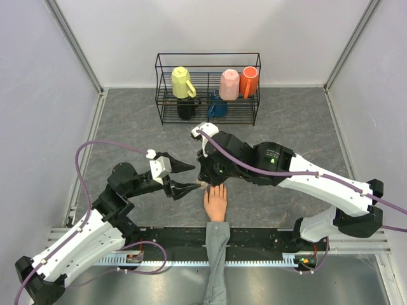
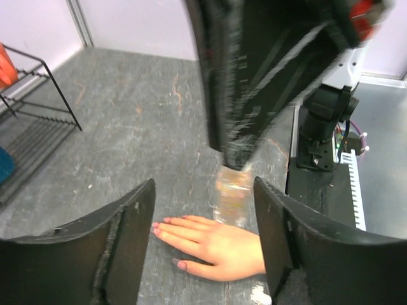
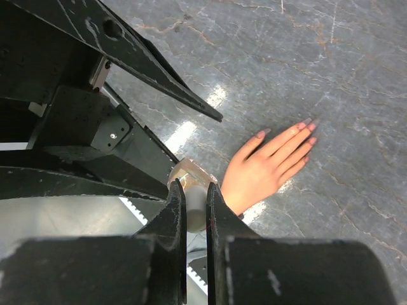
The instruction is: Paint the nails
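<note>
- Grey, marbled surface (image 1: 286,114), matte.
- Left claw (image 1: 196,176) gapes, holding nothing.
- Right claw (image 3: 195,190) pinches a small translucent bottle (image 2: 232,194).
- Smooth peach hand (image 1: 216,202) lies flat beneath it.
- Pinkish oval nails (image 3: 301,126) tip its outstretched fingers.

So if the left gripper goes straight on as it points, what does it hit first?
Most likely the small pale translucent bottle pinched in the right gripper: it hangs ahead of the open left gripper, just above the peach-coloured hand. Depth is hard to judge.
</note>
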Robot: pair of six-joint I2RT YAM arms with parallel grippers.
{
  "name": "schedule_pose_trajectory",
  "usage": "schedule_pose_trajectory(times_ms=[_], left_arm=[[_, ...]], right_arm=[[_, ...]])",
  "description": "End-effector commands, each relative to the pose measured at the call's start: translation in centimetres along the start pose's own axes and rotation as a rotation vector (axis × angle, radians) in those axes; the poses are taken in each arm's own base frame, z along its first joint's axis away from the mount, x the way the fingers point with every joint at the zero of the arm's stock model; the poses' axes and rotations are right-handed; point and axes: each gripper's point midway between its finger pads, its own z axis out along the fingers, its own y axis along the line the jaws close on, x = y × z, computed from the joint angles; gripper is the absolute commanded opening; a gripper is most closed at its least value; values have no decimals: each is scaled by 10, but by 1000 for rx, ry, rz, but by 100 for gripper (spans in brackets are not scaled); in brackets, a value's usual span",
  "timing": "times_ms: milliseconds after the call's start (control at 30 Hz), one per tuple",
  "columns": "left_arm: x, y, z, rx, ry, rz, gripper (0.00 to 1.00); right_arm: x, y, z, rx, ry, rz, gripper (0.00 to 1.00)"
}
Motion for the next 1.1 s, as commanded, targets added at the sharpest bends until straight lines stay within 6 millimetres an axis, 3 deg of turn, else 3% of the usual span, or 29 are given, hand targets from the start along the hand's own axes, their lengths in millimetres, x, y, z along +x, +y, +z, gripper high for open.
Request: schedule_pose_trajectory(times_ms=[0, 167, 500, 1067], left_arm=[[-6, 2, 4, 10, -29, 50, 66], [-3, 2, 4, 16, -24, 46, 59], [4, -5, 7, 62, -1, 21, 61], [-1, -11, 8, 101, -16, 18, 48]], right_arm=[[-21, 15, -18, -54, -76, 29, 0], [-26, 14, -20, -46, -92, 36, 0], [-40, 12, -19, -12, -132, 47, 0], [-38, 23, -8, -55, -115, 46, 0]])
